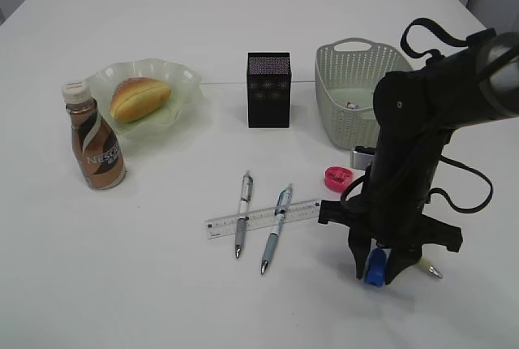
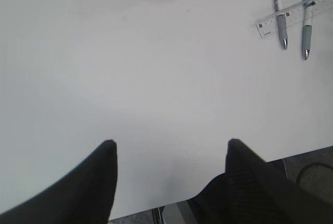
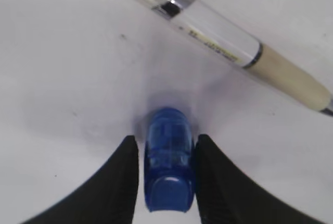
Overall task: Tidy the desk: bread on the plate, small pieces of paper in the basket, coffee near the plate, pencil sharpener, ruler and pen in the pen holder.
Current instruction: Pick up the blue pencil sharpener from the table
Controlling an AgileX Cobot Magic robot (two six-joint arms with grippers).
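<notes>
Right wrist view shows the right gripper (image 3: pixel 167 182) with its black fingers closing on both sides of a small translucent blue plastic pencil sharpener (image 3: pixel 169 166), which rests on the white desk (image 1: pixel 162 284) well in front of the black mesh pen holder (image 1: pixel 268 89). A slippery, off-centre pinch could squirt it loose during lifting, or nudge the clear, cream-gripped pen (image 3: pixel 229 52) lying just beyond. That arm stands steeply, wrist pointing down. Left gripper (image 2: pixel 169 182) hovers spread wide, empty.
</notes>
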